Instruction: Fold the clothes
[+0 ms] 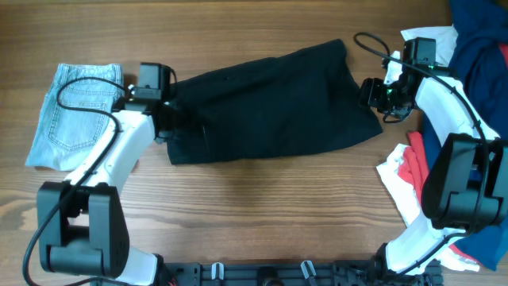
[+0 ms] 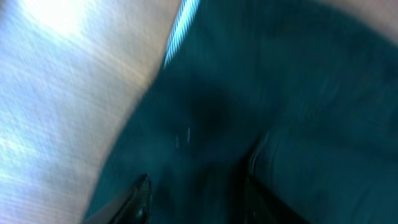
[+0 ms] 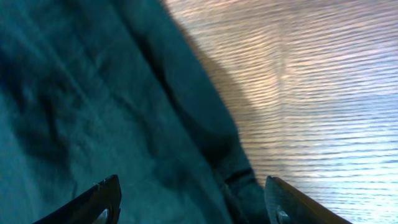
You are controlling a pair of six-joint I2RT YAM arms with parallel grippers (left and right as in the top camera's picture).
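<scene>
Black garment [image 1: 270,99] spread flat mid-table, one end at each gripper. Left gripper [image 2: 196,194]: jaws apart, fabric beneath and between them; view blurred. Right gripper [image 3: 189,200]: jaws wide, garment edge between them, bare table [image 3: 323,93] under outer finger.

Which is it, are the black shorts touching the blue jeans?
Apart. The overhead view shows bare table and the left arm between the black shorts and the blue jeans.
</scene>
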